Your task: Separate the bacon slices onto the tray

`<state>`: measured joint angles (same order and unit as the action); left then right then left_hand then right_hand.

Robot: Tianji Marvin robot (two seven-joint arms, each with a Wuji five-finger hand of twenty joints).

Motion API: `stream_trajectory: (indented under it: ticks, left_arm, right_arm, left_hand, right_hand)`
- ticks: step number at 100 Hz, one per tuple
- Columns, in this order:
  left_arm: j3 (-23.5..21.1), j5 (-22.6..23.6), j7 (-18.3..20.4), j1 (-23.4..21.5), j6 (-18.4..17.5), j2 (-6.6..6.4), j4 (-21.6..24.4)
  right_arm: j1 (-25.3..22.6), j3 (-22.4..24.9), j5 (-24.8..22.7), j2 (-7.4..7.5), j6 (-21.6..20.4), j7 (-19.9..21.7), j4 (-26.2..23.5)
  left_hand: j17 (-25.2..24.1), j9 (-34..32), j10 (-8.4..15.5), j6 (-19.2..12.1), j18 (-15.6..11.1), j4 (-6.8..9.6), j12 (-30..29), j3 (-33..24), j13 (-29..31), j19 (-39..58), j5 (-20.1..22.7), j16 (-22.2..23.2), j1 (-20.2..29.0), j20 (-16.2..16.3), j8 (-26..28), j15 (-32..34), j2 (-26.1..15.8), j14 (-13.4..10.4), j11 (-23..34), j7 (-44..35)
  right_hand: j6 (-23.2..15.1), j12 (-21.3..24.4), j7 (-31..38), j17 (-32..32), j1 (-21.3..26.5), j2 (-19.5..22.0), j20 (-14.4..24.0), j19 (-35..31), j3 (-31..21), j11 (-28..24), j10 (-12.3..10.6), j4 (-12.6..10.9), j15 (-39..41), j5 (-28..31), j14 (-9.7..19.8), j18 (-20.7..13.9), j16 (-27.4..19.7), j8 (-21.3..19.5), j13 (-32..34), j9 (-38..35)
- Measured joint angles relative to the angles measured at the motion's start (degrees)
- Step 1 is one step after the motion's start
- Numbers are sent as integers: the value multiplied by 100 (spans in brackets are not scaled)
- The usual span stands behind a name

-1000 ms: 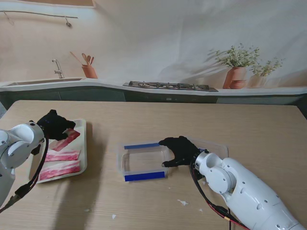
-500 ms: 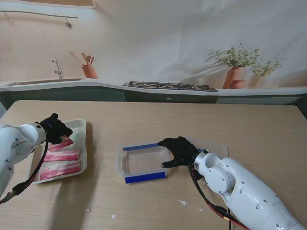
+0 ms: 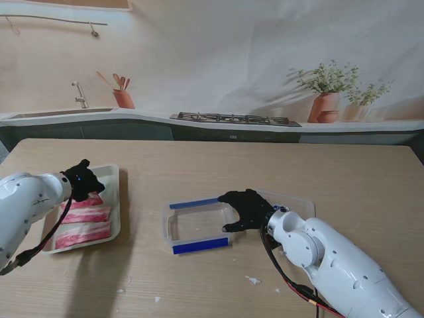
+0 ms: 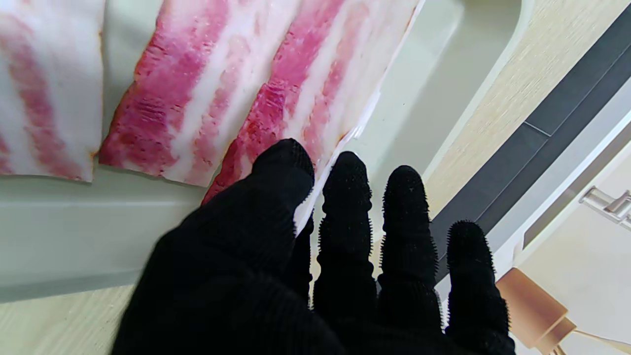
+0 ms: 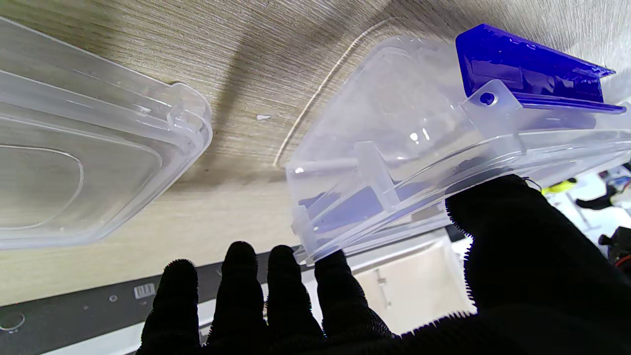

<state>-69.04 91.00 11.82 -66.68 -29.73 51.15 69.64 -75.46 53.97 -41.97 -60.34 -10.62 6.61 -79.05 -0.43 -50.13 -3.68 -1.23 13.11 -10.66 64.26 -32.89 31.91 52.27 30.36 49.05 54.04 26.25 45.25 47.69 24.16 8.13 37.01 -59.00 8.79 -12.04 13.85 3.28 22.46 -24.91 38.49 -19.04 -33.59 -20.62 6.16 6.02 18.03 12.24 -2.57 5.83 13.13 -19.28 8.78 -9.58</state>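
Item: third bacon slice [image 4: 315, 88], now lowered flat onto the tray [image 3: 114, 199], beside two slices already laid; a second ago it hung tilted above. Left hand [image 4: 315, 256] thumb and fingers still pinch its end. Right hand [image 3: 248, 209] stays open at the clear container [image 3: 173, 222] wall. Release likely pending.

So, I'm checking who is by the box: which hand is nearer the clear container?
Right. The right hand is open by the clear container at its right rim; the left hand is far left, over the tray.
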Motion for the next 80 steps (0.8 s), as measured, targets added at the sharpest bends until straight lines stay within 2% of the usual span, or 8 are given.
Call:
stream_trajectory:
  ticks: [15, 28, 35, 42, 49, 57, 70, 80]
  left_arm:
    - [369, 42, -219, 207, 54, -56, -195]
    - [654, 279, -486, 353, 118, -104, -323]
    - [930, 539, -913, 460, 278, -173, -428]
    - [968, 518, -1041, 466, 559, -175, -482]
    - [999, 499, -1116, 466, 737, -180, -519]
    - [1015, 566, -1184, 455, 764, -188, -527]
    - [1046, 746, -1377, 430, 803, -217, -525]
    - [1083, 760, -1453, 415, 949, -231, -525]
  right_arm:
    - [-2, 0, 0, 0, 6, 3, 0]
    - [-3, 0, 6, -1, 18, 10, 0]
    - [-4, -1, 7, -1, 21, 11, -1]
    - [-5, -1, 8, -1, 22, 11, -1]
    - [-8, 0, 12, -1, 25, 11, -2]
    - [-11, 3, 13, -2, 26, 10, -3]
    - [-16, 7, 15, -2, 26, 8, -3]
    - [-17, 9, 14, -2, 23, 5, -4]
  left_hand:
    - [0, 0, 43, -90, -18, 0, -124, -4, -1, 3, -37, -69, -42, 2, -60, -1, 0, -72, -4, -18]
    - [109, 52, 281, -360, -67, 0, -356, -87, 4, 88, -57, -222, -269, 69, -159, -90, -4, -206, -5, -45]
    - [147, 51, 337, -371, -67, 0, -515, -162, 49, 89, -57, -361, -365, 72, -358, -145, -4, -207, -78, -63]
    - [148, 72, 339, -353, -55, 0, -799, -210, 49, 89, -57, -543, -366, 73, -836, -366, -4, -201, -377, -57]
    - [143, 802, 337, 56, 4, 0, -1791, -722, -180, 89, -164, -852, -632, 73, -1765, -711, -9, -127, -416, 587]
    - [28, 1722, 258, 496, 9, 99, -3111, -1440, -508, 89, -356, -1128, -1397, 73, -2094, -1000, -100, -105, -287, 1674]
    - [-44, 2423, -56, 873, 17, 153, -3889, -1708, -917, 89, -718, -1485, -1836, 73, -2481, -1435, -62, 13, -552, 2706]
    - [-134, 3083, -502, 1143, 20, 153, -4324, -1715, -1365, 89, -1109, -1856, -2022, 73, -2755, -1866, -57, 169, -1045, 3297]
  right_hand:
    - [0, 0, 1, 0, 0, 23, 0, 0, 0, 0, 0, 0, 0, 0, 0, 0, 0, 0, 0, 0]
    - [0, 0, 1, 0, 0, 52, 0, 0, 0, 0, 0, 0, 0, 0, 0, 0, 0, 0, 0, 0]
    - [0, 0, 1, 0, 0, 53, 0, 0, 0, 0, 0, 0, 0, 0, 0, 0, 0, 0, 0, -1]
    - [0, 0, 1, 0, 0, 54, 0, 0, 0, 0, 0, 0, 0, 0, 0, 0, 0, 0, 0, -2]
    - [0, 0, 1, 0, 0, 54, 0, 0, 0, 0, 0, 0, 0, 0, 0, 0, 0, 0, 0, -4]
    - [0, 0, 1, 0, 0, 54, 0, 0, 0, 0, 0, 0, 0, 0, 0, 0, 0, 0, 0, -9]
    - [0, 0, 1, 0, 0, 54, 0, 0, 0, 0, 0, 0, 0, 0, 0, 0, 0, 0, 0, -17]
    - [0, 0, 1, 0, 0, 54, 0, 0, 0, 0, 0, 0, 0, 0, 0, 0, 0, 0, 0, -25]
